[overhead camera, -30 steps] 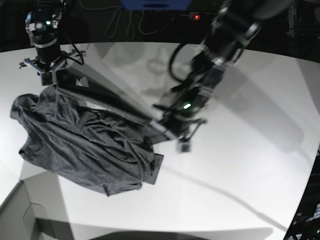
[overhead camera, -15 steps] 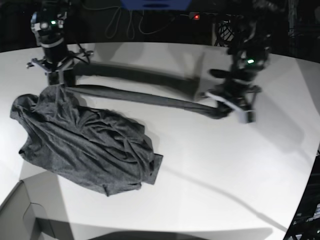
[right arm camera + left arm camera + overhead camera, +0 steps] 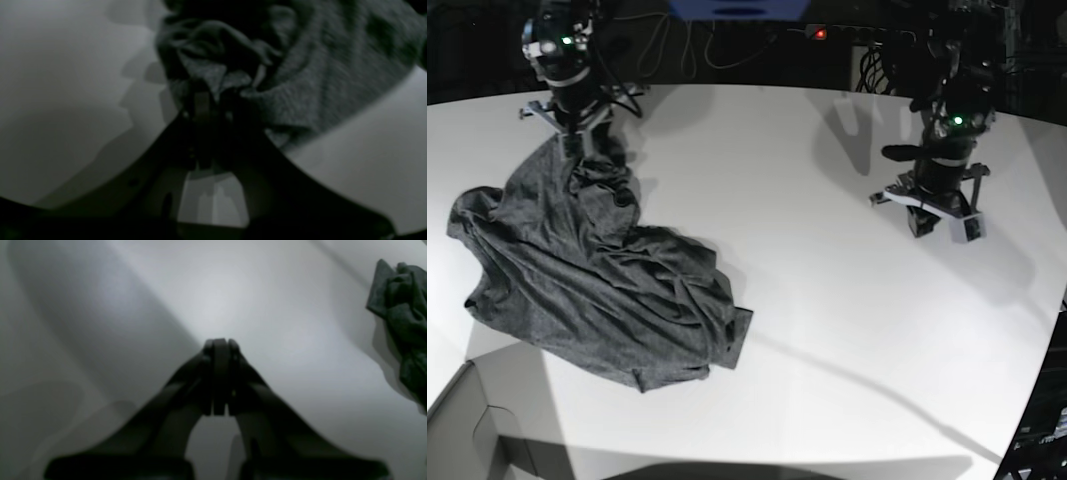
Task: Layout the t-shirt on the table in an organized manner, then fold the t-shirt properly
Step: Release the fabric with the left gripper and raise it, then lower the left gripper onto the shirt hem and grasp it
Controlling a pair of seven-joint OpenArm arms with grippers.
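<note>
Worktop (image 3: 827,330): white, wide, mostly bare beyond the shirt.

Shirt (image 3: 597,290): dark grey heap, crumpled and creased, on the worktop's near-left part, one corner drawn up toward the far-left edge into a narrow tail. No sleeve or hem laid flat yet. Seen also from the left wrist as a bunched edge at the far right (image 3: 400,306).

Grey box corner (image 3: 472,420): just beside the shirt's near edge; opening not in view, contents impossible to tell. No other container visible.

Right hand (image 3: 575,142): at the shirt's far tip, clamped on a pinch of the shirt; from the right wrist, cloth gathered and bulging right at the fingertips (image 3: 203,100).

Left hand (image 3: 942,222): well apart from the shirt, to its right, fingers pressed together on nothing, bare worktop beneath (image 3: 220,376).

Changed within the last second: stretched band of cloth between the two hands gone; left hand emptied and pulled away to the right; right hand shifted farther back, dragging its corner along. Meaning, as a judgement: spread attempt lost, layout stage barely begun, fresh grasp on another corner or hem needed before any fold.
</note>
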